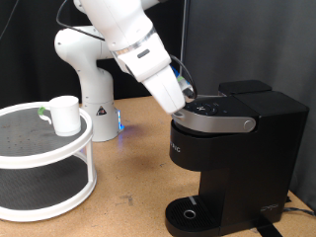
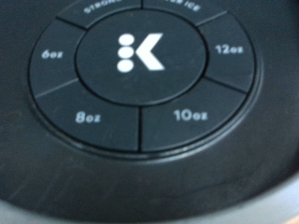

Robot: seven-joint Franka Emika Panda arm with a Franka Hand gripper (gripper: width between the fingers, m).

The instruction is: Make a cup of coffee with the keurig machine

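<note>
The black keurig machine [image 1: 232,148] stands at the exterior view's right, its lid down and its round drip tray [image 1: 190,210] bare. My gripper [image 1: 190,99] is at the top of the brew head, right over the button panel. In the wrist view the round control panel [image 2: 140,56] fills the picture, with the K logo button in the middle and 6oz, 8oz, 10oz and 12oz buttons around it; my fingers do not show there. The white cup [image 1: 63,115] with its pale green handle stands on the upper shelf of the rack, at the left.
A white two-tier round rack [image 1: 49,153] with dark mesh shelves stands at the exterior view's left. The white robot base [image 1: 89,79] is behind it. The wooden tabletop [image 1: 128,188] lies between the rack and the machine.
</note>
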